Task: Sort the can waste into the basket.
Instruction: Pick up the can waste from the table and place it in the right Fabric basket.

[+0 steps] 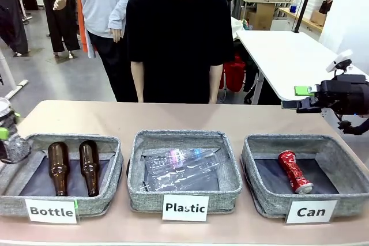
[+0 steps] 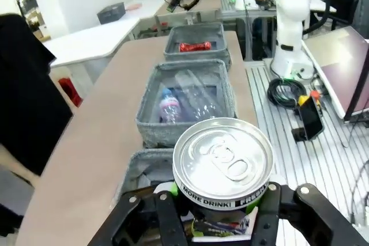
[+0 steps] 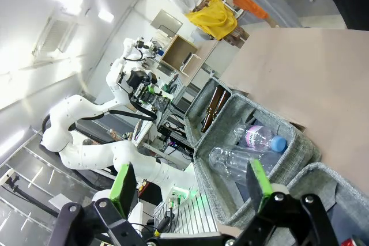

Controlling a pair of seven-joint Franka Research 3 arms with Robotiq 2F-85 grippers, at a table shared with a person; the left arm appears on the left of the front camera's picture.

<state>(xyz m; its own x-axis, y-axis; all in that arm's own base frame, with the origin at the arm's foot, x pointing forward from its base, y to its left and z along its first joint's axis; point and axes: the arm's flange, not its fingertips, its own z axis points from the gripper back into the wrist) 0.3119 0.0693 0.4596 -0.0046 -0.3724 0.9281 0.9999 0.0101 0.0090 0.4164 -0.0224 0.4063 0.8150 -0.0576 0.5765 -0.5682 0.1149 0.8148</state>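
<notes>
Your left gripper (image 2: 216, 214) clamps its jaws on the dark can (image 2: 223, 168); your right gripper (image 3: 190, 191) holds jaws wide, beside the Can basket (image 1: 346, 185).

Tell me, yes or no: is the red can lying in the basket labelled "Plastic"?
No, the red can lies in the basket labelled "Can"; the middle "Plastic" basket holds clear bottles.

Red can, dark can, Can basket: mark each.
Red can (image 1: 294, 170): front view, mid body.
Dark can (image 2: 223, 160): left wrist view, silver top.
Can basket (image 1: 262, 200): front view, front wall.
</notes>
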